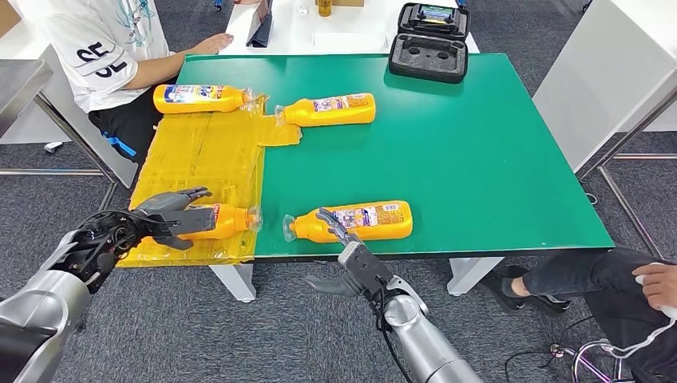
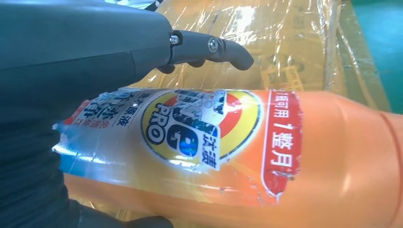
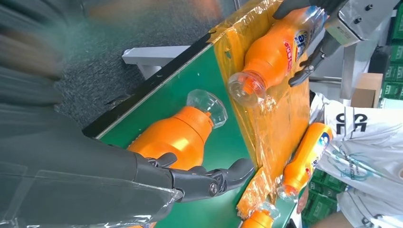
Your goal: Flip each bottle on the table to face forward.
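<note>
Green table [image 1: 479, 159], left hand [image 1: 172, 215] open over orange bottle [image 1: 223, 219] labelled "PRO", right hand [image 1: 351, 255] open beside second bottle [image 1: 359, 221]

The near-left bottle [image 2: 237, 156] carries a torn label with "PRO" on a yellow disc and a red band reading "1整月" among other Chinese characters. The other bottles' labels are too small to read. The seated person's white shirt [image 1: 108, 44] shows large dark characters, mirrored or partly hidden.

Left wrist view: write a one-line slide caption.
Left hand open over an orange bottle lying label-up on yellow plastic-wrapped sheeting.
</note>
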{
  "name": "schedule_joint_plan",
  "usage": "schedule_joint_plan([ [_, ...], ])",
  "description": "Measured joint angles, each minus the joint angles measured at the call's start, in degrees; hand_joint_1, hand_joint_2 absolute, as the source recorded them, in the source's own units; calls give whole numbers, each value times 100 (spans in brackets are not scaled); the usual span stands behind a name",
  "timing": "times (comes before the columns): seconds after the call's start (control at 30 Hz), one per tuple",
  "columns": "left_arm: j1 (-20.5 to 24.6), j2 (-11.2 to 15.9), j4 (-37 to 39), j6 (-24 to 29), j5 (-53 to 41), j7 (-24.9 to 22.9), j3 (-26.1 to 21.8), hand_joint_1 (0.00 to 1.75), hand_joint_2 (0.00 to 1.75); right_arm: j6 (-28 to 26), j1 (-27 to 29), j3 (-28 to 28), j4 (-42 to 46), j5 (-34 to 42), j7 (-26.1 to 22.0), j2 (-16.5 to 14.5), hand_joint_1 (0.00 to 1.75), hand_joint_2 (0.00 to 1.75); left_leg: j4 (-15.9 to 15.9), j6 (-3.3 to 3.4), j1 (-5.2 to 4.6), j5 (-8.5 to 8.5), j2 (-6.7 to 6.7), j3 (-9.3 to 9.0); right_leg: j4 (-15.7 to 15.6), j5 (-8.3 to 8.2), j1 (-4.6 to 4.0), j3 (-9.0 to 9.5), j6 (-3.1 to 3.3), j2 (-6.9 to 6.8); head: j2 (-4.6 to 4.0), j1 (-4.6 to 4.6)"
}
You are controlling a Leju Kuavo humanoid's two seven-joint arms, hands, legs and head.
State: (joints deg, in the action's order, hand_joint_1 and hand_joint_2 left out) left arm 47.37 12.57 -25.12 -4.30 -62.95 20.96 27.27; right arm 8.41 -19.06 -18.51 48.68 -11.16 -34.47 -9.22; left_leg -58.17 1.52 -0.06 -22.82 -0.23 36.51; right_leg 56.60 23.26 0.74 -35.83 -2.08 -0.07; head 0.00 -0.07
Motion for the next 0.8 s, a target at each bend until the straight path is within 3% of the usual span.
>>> schedule_joint_plan([
  [0.8, -18, 456, -357, -979, 487, 758, 54, 0, 175, 23, 56, 63, 1, -2, 100, 15, 0, 175, 0, 0, 0, 0, 0, 2, 0, 0, 0, -3, 1, 0, 0, 1],
])
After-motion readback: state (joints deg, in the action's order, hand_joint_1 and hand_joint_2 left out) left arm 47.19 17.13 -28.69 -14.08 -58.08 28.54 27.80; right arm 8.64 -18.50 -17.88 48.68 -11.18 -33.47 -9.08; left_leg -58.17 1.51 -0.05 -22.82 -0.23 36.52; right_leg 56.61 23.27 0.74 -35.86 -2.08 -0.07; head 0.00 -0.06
